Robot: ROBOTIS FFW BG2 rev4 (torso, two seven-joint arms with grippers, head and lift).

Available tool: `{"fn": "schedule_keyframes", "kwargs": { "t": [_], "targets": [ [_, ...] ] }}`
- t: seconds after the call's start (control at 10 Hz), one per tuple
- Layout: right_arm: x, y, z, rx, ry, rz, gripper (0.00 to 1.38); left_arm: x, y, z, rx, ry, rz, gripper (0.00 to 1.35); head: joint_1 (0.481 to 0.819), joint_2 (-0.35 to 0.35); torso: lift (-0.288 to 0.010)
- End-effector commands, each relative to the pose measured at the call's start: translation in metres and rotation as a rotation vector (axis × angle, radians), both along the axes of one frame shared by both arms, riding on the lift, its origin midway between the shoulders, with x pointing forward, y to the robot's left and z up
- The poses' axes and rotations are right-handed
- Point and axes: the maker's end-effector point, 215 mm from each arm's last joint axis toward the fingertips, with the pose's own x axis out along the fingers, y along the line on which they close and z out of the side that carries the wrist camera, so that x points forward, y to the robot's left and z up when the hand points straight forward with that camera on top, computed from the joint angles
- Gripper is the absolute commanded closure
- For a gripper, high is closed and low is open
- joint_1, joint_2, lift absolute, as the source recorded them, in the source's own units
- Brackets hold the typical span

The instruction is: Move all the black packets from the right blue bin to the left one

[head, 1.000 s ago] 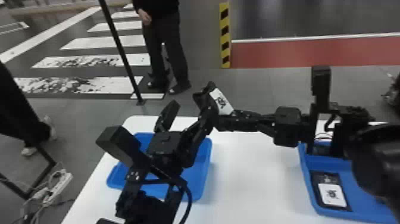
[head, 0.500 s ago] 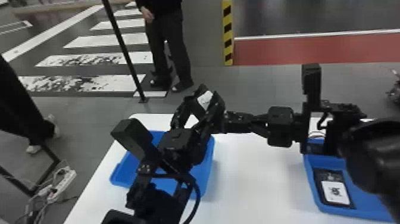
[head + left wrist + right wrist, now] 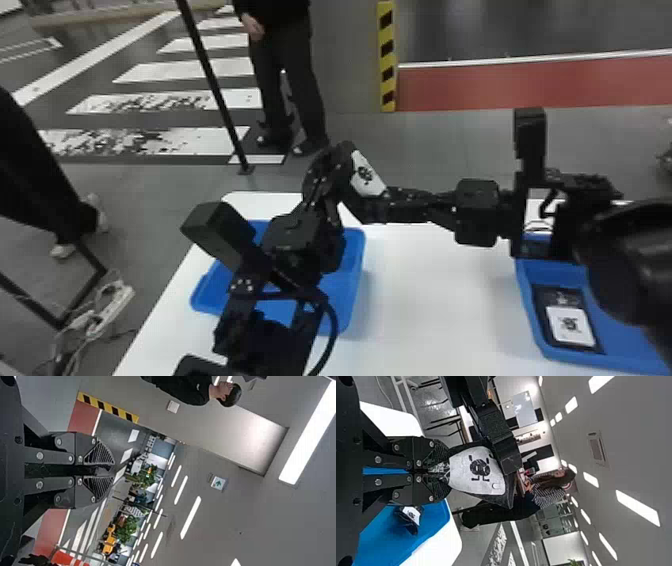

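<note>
In a handover to the left gripper, the right gripper pinches a black, white-labelled packet by one end, the left gripper closing on it.

Black packet (white-labelled) held up, second packet in left bin, third flat in right bin

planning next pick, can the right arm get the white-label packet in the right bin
Probably not: the right gripper is shut on another packet and would have to release it first, though the target packet lies uncovered.
</note>
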Motion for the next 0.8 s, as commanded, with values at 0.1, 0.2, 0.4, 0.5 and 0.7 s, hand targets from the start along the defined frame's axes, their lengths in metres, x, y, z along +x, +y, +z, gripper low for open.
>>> {"fn": "schedule_keyframes", "kwargs": {
  "t": [0.1, 0.2, 0.4, 0.5, 0.7],
  "targets": [
    [0.010, -0.001, 0.014, 0.011, -0.039, -0.010, 1.29, 0.000, -0.002, 0.004, 0.020, -0.014, -0.004, 1.22, 0.620, 0.234, -0.110],
    [0.013, -0.001, 0.019, 0.015, -0.055, -0.017, 1.15, -0.001, -0.003, 0.006, 0.027, -0.021, -0.006, 1.22, 0.611, 0.230, -0.110],
    [0.024, -0.010, 0.016, 0.030, -0.050, -0.046, 0.25, -0.001, 0.000, 0.011, 0.034, -0.035, 0.003, 1.22, 0.600, 0.226, -0.110],
    [0.030, -0.019, 0.014, 0.035, -0.048, -0.071, 0.00, -0.001, 0.006, 0.012, 0.040, -0.043, 0.018, 1.22, 0.596, 0.221, -0.110],
    [0.042, -0.052, 0.007, 0.030, -0.052, -0.149, 0.18, 0.003, 0.036, 0.007, 0.098, -0.032, 0.101, 1.22, 0.590, 0.211, -0.110]
  ]
}}
